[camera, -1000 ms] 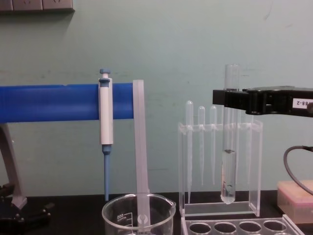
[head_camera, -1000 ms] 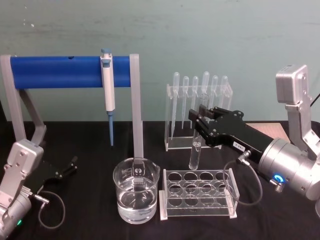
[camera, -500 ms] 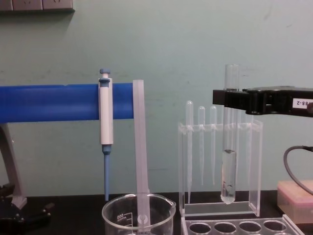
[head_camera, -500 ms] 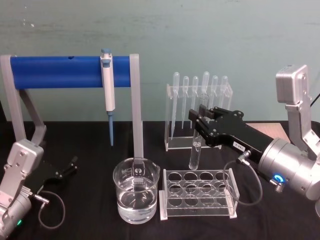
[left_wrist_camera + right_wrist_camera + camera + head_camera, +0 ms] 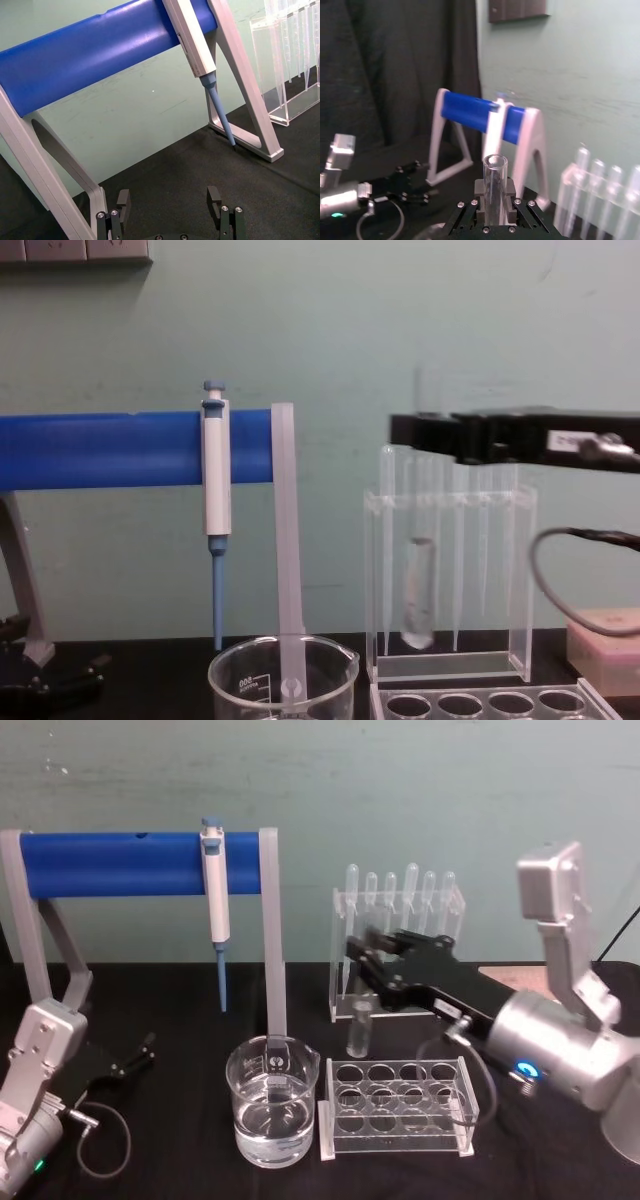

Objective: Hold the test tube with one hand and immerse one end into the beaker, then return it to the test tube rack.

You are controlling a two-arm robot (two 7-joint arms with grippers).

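Holds the test tube (image 5: 358, 1030) upright in the right pincer (image 5: 365, 955), closed tight on its upper part, round end down. Hangs it in the air above the table (image 5: 180, 1140), just behind the rack (image 5: 395, 1112), with the beaker (image 5: 272, 1112) to the left and lower down. Probably calls for a move left, then straight down. Must mind the grey post (image 5: 272, 940) right behind the beaker, and the glass rim. Leaves the left pincer (image 5: 135, 1058) open and empty, far off on the left.
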